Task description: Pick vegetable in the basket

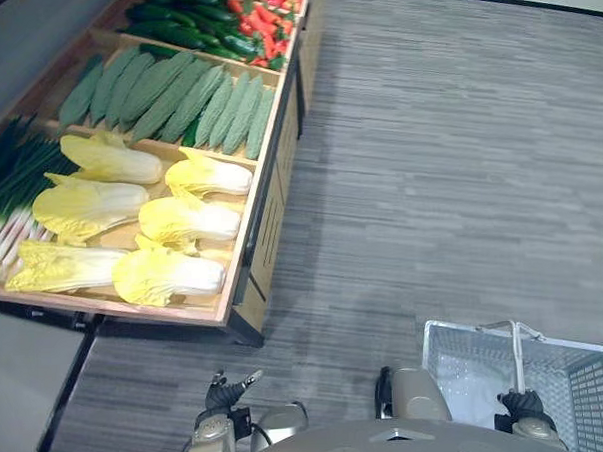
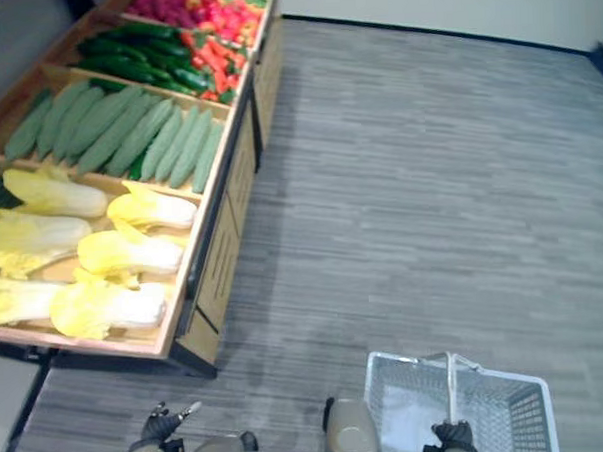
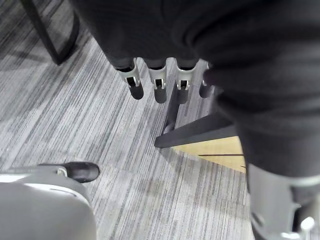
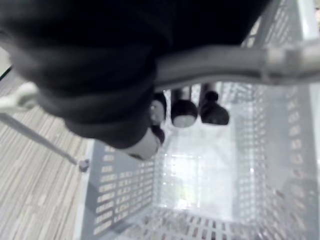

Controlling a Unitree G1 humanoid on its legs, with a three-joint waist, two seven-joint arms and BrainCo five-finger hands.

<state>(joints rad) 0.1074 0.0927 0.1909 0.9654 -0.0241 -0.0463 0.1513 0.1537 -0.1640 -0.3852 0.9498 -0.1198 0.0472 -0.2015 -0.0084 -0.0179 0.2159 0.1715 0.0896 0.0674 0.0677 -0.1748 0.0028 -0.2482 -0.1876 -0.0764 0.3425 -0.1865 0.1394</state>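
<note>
A white mesh basket (image 1: 587, 349) hangs low at my right side, and its pale bottom (image 4: 200, 170) shows bare. My right hand (image 1: 523, 405) is shut on the basket's handle (image 4: 225, 62), its fingers (image 4: 185, 110) curled under the bar. Several yellow napa cabbages (image 1: 186, 223) lie in the nearest wooden bin of the stand, ahead on my left. My left hand (image 1: 227, 392) hangs low in front of the stand's near corner. Its fingers (image 3: 160, 85) are straight above the floor and hold nothing.
The wooden produce stand (image 1: 245, 258) runs along the left. It holds green onions (image 1: 9, 179), ridged green gourds (image 1: 176, 96), dark green vegetables (image 1: 188, 26) and red peppers (image 1: 267, 12). A dark stand leg (image 3: 197, 130) is close to my left hand. Grey striped floor (image 1: 429, 160) spreads to the right.
</note>
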